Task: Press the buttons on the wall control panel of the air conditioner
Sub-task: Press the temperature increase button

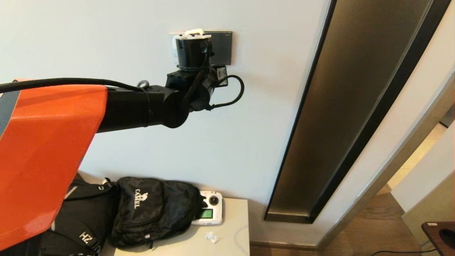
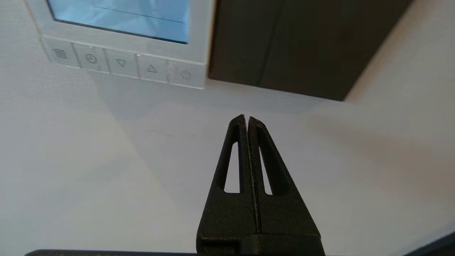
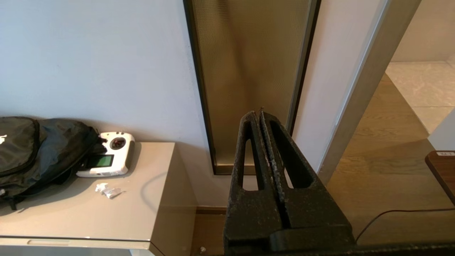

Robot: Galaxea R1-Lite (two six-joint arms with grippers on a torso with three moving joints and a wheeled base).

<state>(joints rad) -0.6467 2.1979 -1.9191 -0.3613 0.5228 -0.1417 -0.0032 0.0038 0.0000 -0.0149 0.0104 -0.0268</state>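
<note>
Panel (image 2: 124,35) up on the wall, left gripper (image 2: 247,119) parked just under it

Left gripper's clenched tight on nothing, tips near the button row (image 2: 122,64) but not touching. Right gripper (image 3: 260,113) is clenched too, held level above and back from the side table (image 3: 89,213).
</note>
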